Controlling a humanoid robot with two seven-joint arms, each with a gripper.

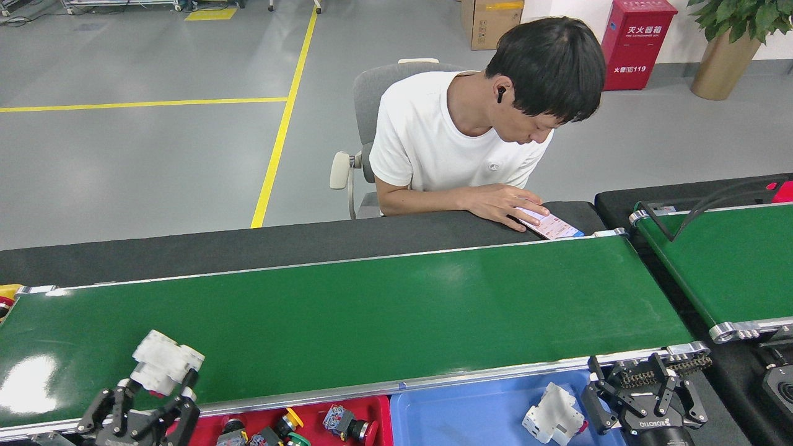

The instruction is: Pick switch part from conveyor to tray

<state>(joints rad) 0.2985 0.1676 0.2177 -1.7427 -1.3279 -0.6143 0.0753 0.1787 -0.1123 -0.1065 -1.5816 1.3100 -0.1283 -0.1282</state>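
A: Switch part [166, 364], the white blocky one, where is it?

B: It sits between the fingers of the left gripper [162, 387], at the near edge of the conveyor [384, 310], down in the left corner. The black fingers close on its lower end, and the rest sticks up above them.

A: And the right gripper [641, 393]?

B: It hangs at the bottom right, just past the end of the belt. Its fingers are spread apart and hold nothing.

A: Is there a tray?

B: Yes, a blue tray [458, 412] lies under the near rail of the belt. Another white part [553, 415] lies in it, just beside the right gripper.

A: What is next to the blue tray?

B: A red tray [372, 409] on its left, with small buttons [347, 424] inside.

A: Who is across the belt?

B: A person [471, 136] in a white shirt sits on a grey chair [372, 105]. One hand [505, 204] rests on a phone [554, 226] on the black table [248, 244].

A: Anything on the far right?

B: A second green belt [731, 260] with a black rod across it.
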